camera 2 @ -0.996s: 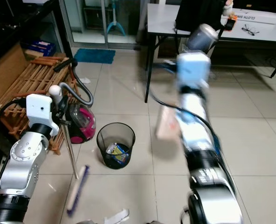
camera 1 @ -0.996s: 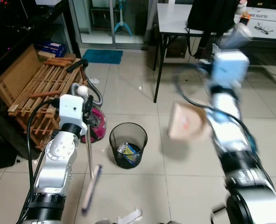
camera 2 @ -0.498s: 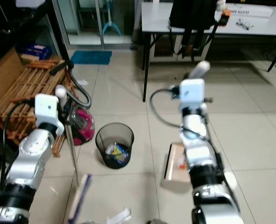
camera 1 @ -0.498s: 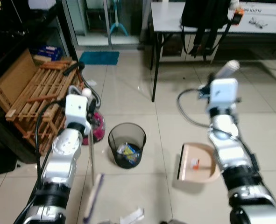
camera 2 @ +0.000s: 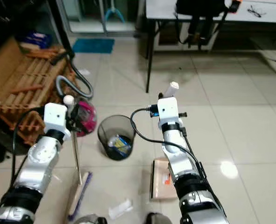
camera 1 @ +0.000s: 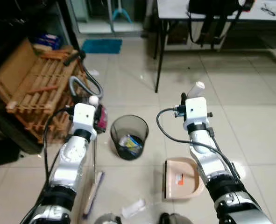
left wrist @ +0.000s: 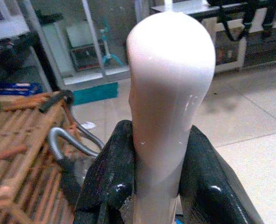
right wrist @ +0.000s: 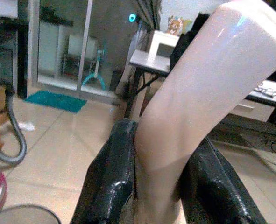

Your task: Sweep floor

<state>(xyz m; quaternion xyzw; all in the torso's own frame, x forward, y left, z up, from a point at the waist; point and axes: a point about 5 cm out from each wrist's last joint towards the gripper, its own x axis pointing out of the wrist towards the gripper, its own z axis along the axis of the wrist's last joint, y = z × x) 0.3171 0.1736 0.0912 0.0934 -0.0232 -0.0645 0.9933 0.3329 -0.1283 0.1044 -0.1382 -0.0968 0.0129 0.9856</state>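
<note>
1. Two tools are held at once: the broom (camera 2: 77,179) is gripped by the left gripper (left wrist: 149,179), whose fingers are clamped on the white handle tip, and the dustpan (camera 1: 182,178) handle is clamped in the right gripper (right wrist: 149,182).
2. Broom placement is noted: the shaft stands nearly upright at the left, the bristle head resting on the tiled floor (camera 1: 250,116) near the robot.
3. Dustpan placement is noted: the beige pan sits on the tiles at the right, its mouth turned left.
4. A white paper scrap (camera 1: 134,207) is seen between the two, near the robot; the wire waste bin (camera 1: 129,137) stands farther off.
5. Handling is judged: both tools look light and rigid, but the glossy plastic handles are probably slippery, so twisting in the grip is likely.
6. A hold lower on the shaft would probably give the broom better leverage than the rounded tip.
</note>
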